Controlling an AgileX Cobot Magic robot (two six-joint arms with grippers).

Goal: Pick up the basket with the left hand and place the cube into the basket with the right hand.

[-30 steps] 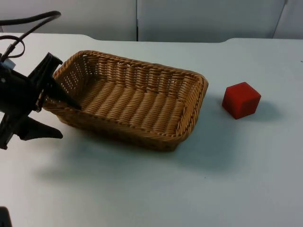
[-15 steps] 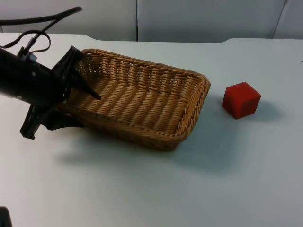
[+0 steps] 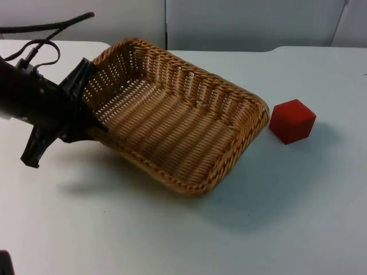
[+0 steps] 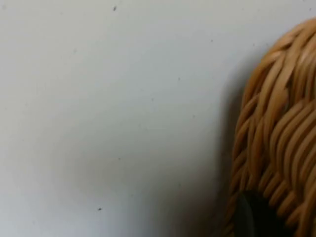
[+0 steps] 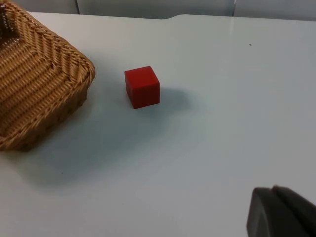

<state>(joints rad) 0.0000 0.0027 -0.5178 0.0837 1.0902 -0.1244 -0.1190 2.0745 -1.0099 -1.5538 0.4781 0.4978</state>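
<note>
I'm watching the left gripper [image 3: 86, 123] clamping the near-left rim of the basket [image 3: 178, 123], and the basket is hanging tilted, its held end lifted off the white table [image 3: 275, 217] and throwing a soft shadow underneath; I can't tell whether its far right corner is touching the top. In the left wrist view I'm seeing woven wicker [image 4: 276, 148] pressed close against a dark fingertip [image 4: 254, 217], with bare table beside it. The cube [image 3: 292, 120] is sitting flat on the table just to the right of the basket, apart from it; the right wrist view is showing it [image 5: 142, 87] beside the basket's corner [image 5: 44, 74]. The right gripper [image 5: 281, 212] is hovering well back from the cube, and it's closed. The grey partition wall [image 3: 229, 23] is closing off the table's far edge.
</note>
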